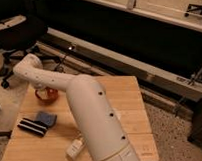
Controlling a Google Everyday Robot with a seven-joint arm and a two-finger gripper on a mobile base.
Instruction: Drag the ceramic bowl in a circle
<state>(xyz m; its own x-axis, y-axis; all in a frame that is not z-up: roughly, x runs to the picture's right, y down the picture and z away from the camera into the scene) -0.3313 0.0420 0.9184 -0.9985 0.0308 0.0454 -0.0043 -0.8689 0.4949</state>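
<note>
The ceramic bowl (48, 96), small, glossy and reddish-orange, sits on the left part of the wooden table (131, 113); my arm covers part of it. My gripper (42, 90) is at the end of the white arm, down at the bowl's far-left rim and touching or inside it. The arm (88, 114) sweeps from the bottom middle up to the far left and hides much of the table's centre. The carrot and the white cup are hidden or out of view.
A dark striped pad (32, 125) with a blue piece (46, 117) lies at the front left. A white bottle (74, 148) lies near the front edge. An office chair (18, 34) stands on the floor at the left. A metal rail (125, 63) runs behind the table.
</note>
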